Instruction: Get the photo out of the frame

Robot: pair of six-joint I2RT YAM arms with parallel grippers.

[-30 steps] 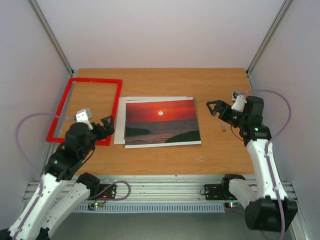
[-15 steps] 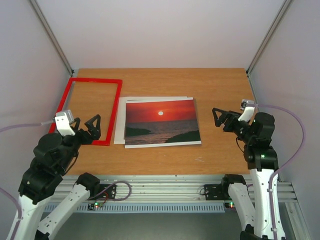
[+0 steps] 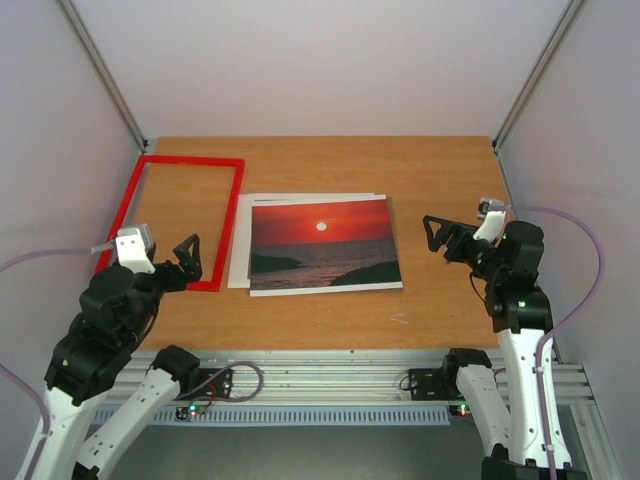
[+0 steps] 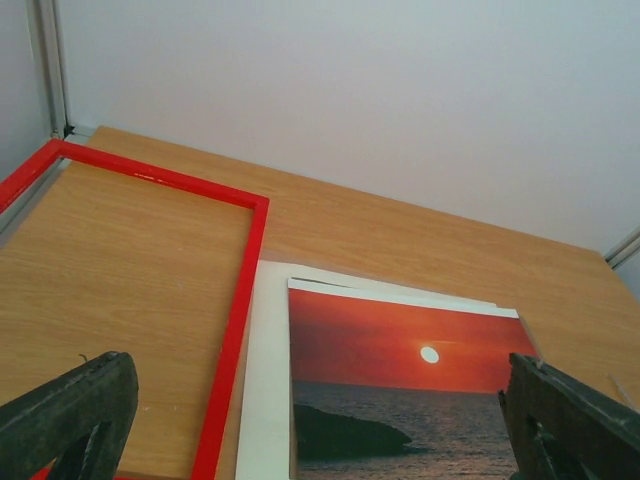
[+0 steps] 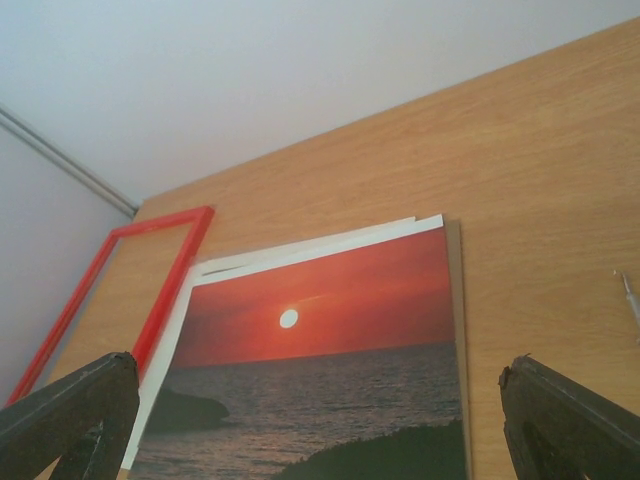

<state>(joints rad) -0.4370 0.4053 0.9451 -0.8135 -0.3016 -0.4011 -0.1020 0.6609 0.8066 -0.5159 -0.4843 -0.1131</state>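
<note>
Photo (image 3: 323,245) lies flat on the surface (image 3: 440,170), outside the frame (image 3: 190,160).
Left jaws wide, empty, by the frame's near corner; right jaws wide, empty, well right of the photo (white sheets (image 3: 240,240) under it).

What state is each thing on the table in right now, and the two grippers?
photo: out of the frame, face up on the white sheets
frame: empty, lying flat left of the photo
white sheets: flat, under the photo
brown board: under the photo, only an edge shows
left gripper: open, empty
right gripper: open, empty
</note>
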